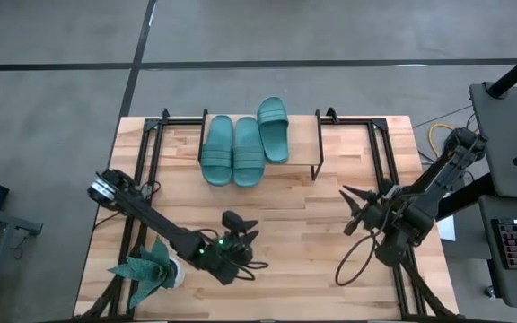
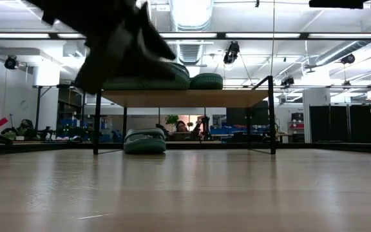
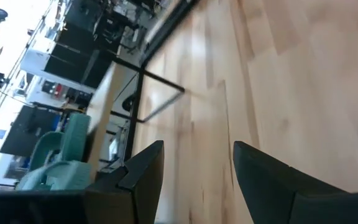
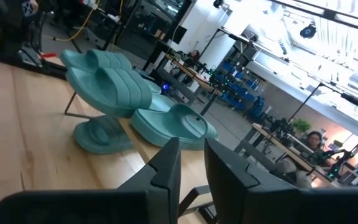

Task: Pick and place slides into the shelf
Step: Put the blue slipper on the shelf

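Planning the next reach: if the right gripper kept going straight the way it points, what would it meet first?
Probably the slides on the shelf: the right gripper faces them with only bare table between, though depth is unclear.

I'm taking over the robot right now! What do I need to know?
Left tool: open and empty, low over the front of the table, left of middle.
Right tool: open by a narrow gap, empty, over the table's right side, pointing toward the shelf.
Slides: three slides lie on the shelf's plank top. The fourth slide sits on the table underneath the plank.
Done: all four slides are at the shelf.
Left: no loose slide shows elsewhere, so probably just a check that they sit tidily.
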Controlling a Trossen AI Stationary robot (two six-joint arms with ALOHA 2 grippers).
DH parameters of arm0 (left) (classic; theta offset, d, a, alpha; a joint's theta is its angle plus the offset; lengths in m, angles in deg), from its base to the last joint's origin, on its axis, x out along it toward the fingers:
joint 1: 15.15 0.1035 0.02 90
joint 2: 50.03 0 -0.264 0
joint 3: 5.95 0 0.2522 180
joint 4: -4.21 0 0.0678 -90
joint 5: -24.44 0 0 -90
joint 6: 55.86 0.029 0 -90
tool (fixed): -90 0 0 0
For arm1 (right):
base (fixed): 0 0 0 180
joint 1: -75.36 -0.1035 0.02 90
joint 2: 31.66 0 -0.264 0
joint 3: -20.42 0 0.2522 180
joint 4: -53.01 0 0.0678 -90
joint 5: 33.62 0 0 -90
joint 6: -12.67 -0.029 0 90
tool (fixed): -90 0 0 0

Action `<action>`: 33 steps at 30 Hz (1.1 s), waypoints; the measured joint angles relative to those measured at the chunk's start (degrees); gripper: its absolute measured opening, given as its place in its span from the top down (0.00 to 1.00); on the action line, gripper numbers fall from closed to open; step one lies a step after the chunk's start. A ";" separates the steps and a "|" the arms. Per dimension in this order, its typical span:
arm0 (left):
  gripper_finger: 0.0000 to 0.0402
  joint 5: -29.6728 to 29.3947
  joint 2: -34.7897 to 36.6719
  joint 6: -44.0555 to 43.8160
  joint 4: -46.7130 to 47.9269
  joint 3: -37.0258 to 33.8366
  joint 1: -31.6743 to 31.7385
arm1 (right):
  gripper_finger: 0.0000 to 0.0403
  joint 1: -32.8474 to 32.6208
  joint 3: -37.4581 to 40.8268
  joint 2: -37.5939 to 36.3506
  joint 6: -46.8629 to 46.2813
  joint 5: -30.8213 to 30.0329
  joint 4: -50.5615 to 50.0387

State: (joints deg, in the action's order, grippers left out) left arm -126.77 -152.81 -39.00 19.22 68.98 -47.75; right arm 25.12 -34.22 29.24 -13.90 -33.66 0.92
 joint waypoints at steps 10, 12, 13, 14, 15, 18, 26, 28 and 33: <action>0.56 -1.00 -3.91 -9.55 6.08 -0.02 1.80 | 0.84 0.00 0.05 0.09 0.02 0.02 0.13; 0.56 -0.79 -3.88 -13.76 9.13 -0.02 2.41 | 0.84 0.00 0.11 0.11 0.00 0.04 0.09; 0.56 -0.78 -3.87 -15.55 10.99 -0.02 2.67 | 0.84 0.00 0.11 0.11 0.00 0.02 0.14; 0.56 -0.73 -3.87 -17.00 12.62 -0.04 2.91 | 0.84 0.00 0.11 0.11 0.00 0.02 0.13; 0.56 -0.68 -3.87 -18.33 14.11 -0.04 3.07 | 0.84 0.00 0.11 0.11 0.00 0.04 0.13; 0.56 -0.65 -4.05 -21.04 17.28 -0.42 3.71 | 0.85 0.00 0.11 0.11 0.00 0.08 0.13; 0.56 -0.83 -4.81 -24.02 19.33 -2.61 5.55 | 0.84 0.00 0.11 0.14 0.00 0.50 0.22; 0.56 -1.00 -4.81 -24.09 19.35 -3.31 6.07 | 0.85 0.00 0.11 0.14 -0.01 0.51 0.23; 0.56 -1.31 -5.36 -25.59 19.24 -4.42 8.20 | 0.85 0.00 0.11 0.14 -0.02 0.63 0.24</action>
State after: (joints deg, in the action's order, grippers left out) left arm -128.08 -158.17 -64.59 38.47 64.56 -39.55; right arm 25.12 -34.11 29.37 -13.92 -33.03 1.16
